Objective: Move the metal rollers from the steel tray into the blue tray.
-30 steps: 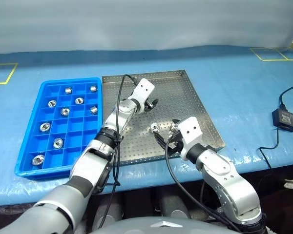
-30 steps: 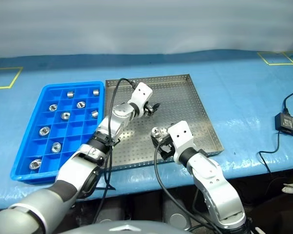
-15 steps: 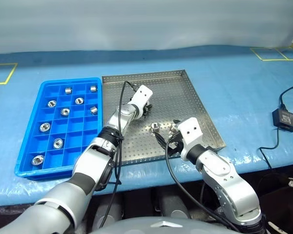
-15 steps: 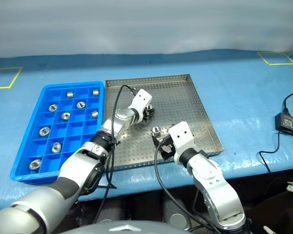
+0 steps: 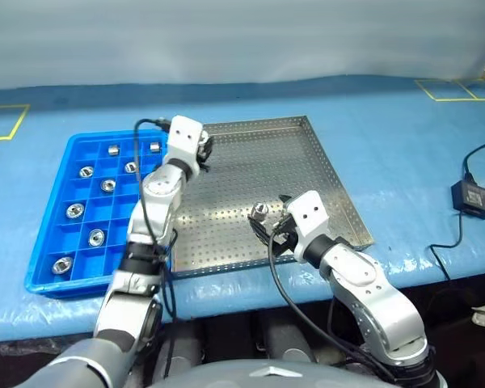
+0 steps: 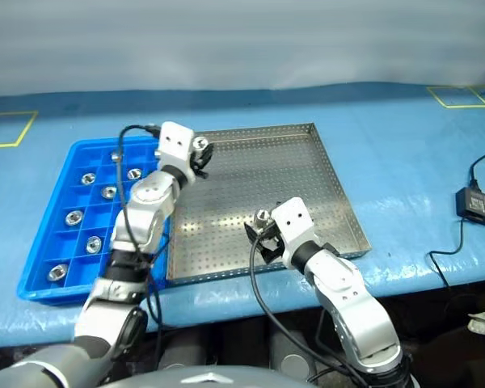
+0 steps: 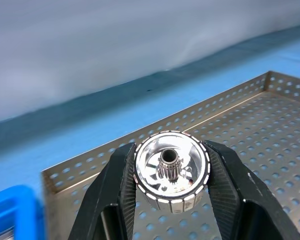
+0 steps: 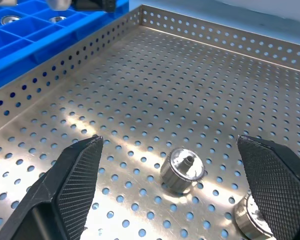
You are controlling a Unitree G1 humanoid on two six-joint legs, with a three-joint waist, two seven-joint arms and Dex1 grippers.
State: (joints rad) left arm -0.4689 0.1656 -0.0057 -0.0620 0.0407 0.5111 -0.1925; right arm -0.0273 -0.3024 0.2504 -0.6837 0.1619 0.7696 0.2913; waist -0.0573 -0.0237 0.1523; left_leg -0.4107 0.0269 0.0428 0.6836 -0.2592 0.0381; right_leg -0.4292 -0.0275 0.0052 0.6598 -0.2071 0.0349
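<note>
blue table covering [image 5: 404,137], yellow tape squares [image 5: 449,89]

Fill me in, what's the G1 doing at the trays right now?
It is sorting small shiny metal rollers out of the perforated steel tray into the gridded blue plastic tray. The left gripper is shut on one roller, held above the steel tray's edge nearest the blue tray. The right gripper is open, poised at two rollers left on the steel tray. Several blue cells already hold a roller.
</note>
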